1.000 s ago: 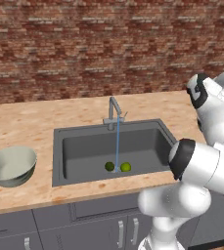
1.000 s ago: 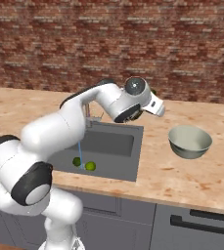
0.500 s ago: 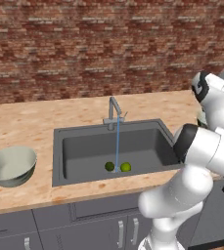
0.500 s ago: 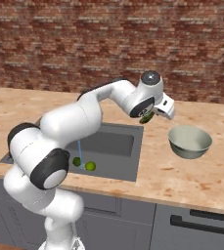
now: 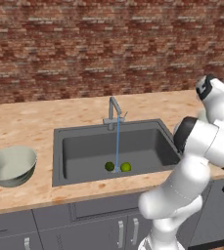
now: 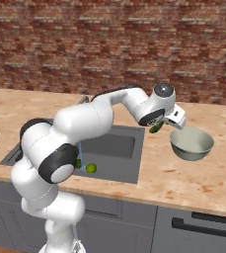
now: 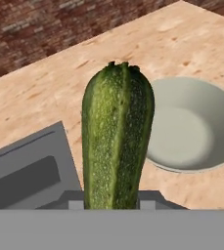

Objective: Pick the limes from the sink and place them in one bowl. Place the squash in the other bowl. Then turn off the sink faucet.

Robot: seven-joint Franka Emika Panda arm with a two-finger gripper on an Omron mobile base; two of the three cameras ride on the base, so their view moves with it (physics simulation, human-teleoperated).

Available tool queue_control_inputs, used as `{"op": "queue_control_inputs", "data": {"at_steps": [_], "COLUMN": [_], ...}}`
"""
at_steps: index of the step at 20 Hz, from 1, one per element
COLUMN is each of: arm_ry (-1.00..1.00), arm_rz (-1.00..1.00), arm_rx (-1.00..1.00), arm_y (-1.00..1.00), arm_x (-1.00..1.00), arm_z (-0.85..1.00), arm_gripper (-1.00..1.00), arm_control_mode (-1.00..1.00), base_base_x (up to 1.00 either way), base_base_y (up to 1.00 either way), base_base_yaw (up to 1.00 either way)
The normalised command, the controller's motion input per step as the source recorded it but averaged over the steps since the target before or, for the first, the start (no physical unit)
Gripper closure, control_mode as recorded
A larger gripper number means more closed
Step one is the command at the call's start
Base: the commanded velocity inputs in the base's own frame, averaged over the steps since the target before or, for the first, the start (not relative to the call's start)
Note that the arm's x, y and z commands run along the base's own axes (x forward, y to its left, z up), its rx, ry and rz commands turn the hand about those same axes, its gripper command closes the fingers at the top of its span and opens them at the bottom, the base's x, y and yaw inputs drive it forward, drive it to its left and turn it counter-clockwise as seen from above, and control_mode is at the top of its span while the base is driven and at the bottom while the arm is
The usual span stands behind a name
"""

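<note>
Jaws clamped on the squash point(image 7: 117, 136), carried just beside the right-hand bowl point(image 6: 192, 143), not yet released. Both limes point(image 5: 125, 167) left in the sink point(image 5: 84, 151); faucet point(image 5: 114, 111) running.

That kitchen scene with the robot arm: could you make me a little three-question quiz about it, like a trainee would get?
1. True or false: both limes lie in the sink.
2. Multiple choice: the gripper is shut on (A) a lime, (B) the squash, (C) the faucet lever.
3. Fill in: water runs from the faucet, so the faucet is not yet turned ____.

Key
1. True: they lie side by side near the front wall, by the stream.
2. B: the squash is carried beside the rim of the bowl to the right of the sink, not yet in it.
3. off
</note>
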Motion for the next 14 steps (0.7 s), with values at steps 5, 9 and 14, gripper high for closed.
{"op": "queue_control_inputs", "data": {"at_steps": [5,9,14], "arm_ry": [0.0,0.02,0.05], "arm_rz": [0.0,0.0,0.0], "arm_rx": [0.01,0.03,0.04], "arm_y": [-0.3,-0.36,-0.34], "arm_x": [0.17,0.25,0.3], "arm_z": [-0.3,-0.28,-0.2], "arm_gripper": [1.0,1.0,1.0], "arm_control_mode": [-1.0,-1.0,-1.0], "base_base_x": [0.0,0.0,0.0], "base_base_y": [0.0,0.0,0.0], "base_base_yaw": [0.0,0.0,0.0]}}
